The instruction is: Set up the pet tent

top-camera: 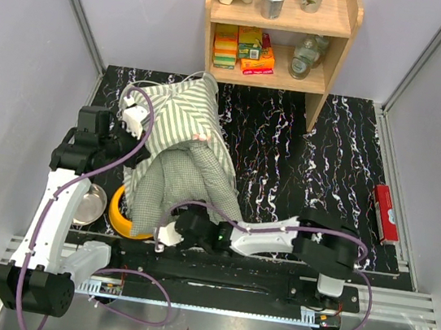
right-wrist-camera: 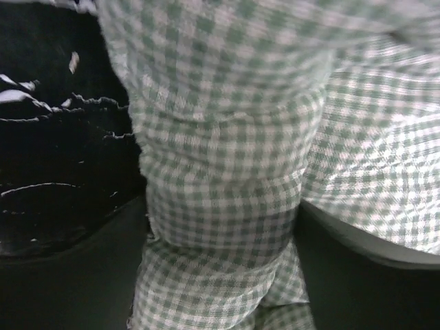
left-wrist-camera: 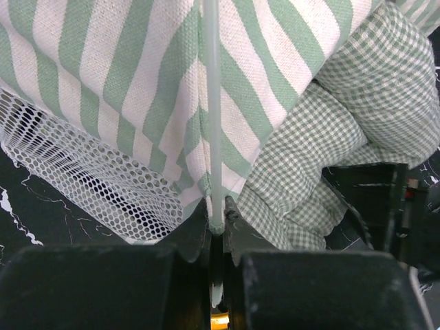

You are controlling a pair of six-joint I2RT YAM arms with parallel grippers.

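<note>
Striped sage-and-white fabric pet tent [top-camera: 180,110]: propped up on its poles just behind yellow ring bowl holder [top-camera: 120,218] | left claw [left-wrist-camera: 216,221]: clenched on its thin white pole [left-wrist-camera: 213,103], likely to raise frame | right claw [right-wrist-camera: 220,227]: spread around green-checked fabric roll [right-wrist-camera: 220,158] beside holder, likely steadying

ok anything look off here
The pet tent is propped up on its poles at the left of the table, and green checked fabric sags from it over the yellow bowl holder. The left tool is shut on one thin white pole.
</note>
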